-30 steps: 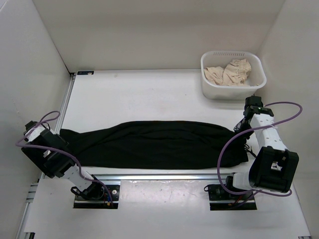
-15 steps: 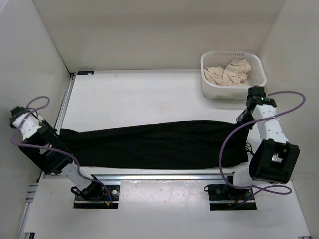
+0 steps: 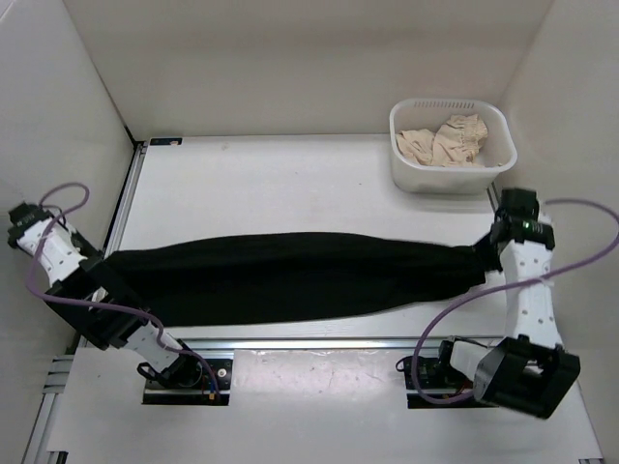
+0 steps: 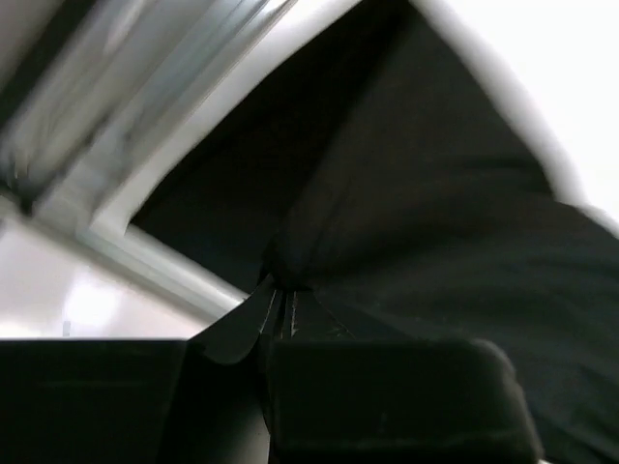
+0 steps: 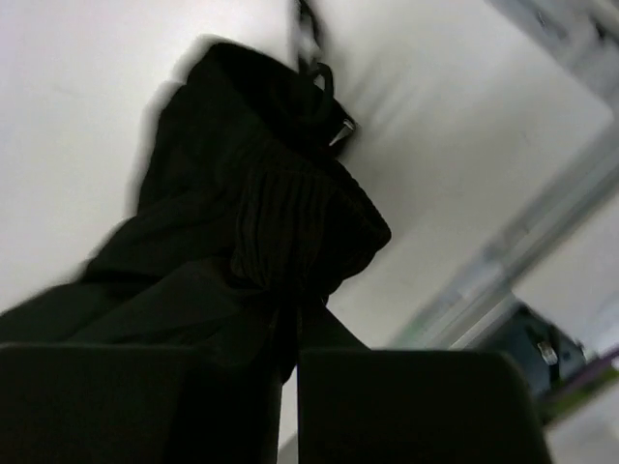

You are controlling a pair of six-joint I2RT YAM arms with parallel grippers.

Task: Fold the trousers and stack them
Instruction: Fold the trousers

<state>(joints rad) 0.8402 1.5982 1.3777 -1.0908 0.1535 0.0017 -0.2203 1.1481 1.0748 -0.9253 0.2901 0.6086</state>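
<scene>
- The left end effector (image 4: 282, 307) is pinched tight on a fold of the soft, plain black long trousers (image 3: 290, 275), at their left end.
- The right end effector (image 5: 288, 360) is clamped on the gathered fabric at their right end.
- The trousers stretch between the two as one long, narrow band across the near part of the white tabletop (image 3: 290, 184).
- A white plastic basket (image 3: 445, 180) sits at the far right corner, well apart from the trousers, with a crumpled beige cloth (image 3: 443, 141) inside.
</scene>
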